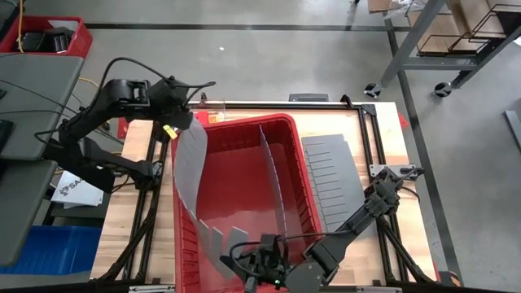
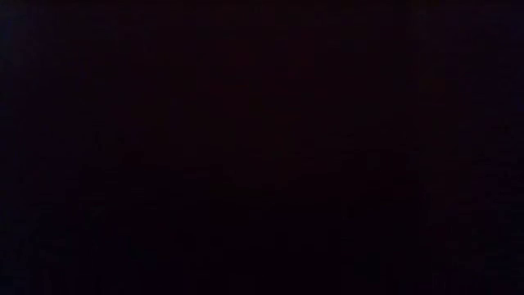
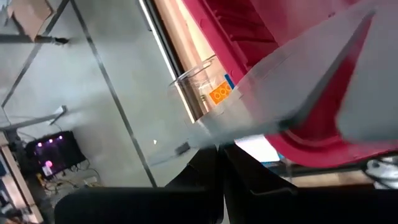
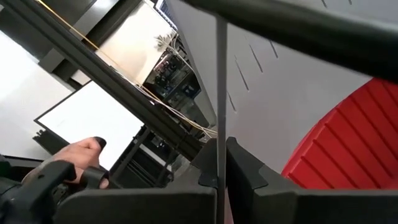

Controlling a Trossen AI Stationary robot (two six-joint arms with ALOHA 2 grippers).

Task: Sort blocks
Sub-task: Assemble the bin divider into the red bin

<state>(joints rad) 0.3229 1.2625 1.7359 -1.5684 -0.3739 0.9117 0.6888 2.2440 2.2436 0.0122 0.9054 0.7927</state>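
Observation:
A large red bin (image 1: pixel 236 183) stands mid-table. A long grey slotted divider sheet (image 1: pixel 192 175) bows along the bin's left side, from its far left corner to its near end. My left gripper (image 3: pixel 221 152) is shut on the sheet's far end, and my right gripper (image 4: pixel 221 168) is shut on its near end. A clear cup (image 3: pixel 199 81) at the table's far edge holds an orange block (image 3: pixel 219 93) and a blue one (image 3: pixel 227 80). The low view is dark. My left gripper (image 1: pixel 184 124) pinches the divider's far end by its edge (image 3: pixel 219 134) between its two fingers, slanting down from the far left. That end is lifted above the bin's far left corner. My right gripper (image 1: pixel 254 251) pinches the same sheet's near end (image 4: pixel 221 146) between its two fingers. It comes level from the table's right. The sheet stands on edge there and curves away toward the far side.
A second grey divider (image 1: pixel 273 179) stands on edge along the bin's middle. A third (image 1: pixel 334 179) lies flat on the table to the right of the bin. A person's hand (image 4: pixel 78 155) shows beyond the table's left side, by a desk with a screen.

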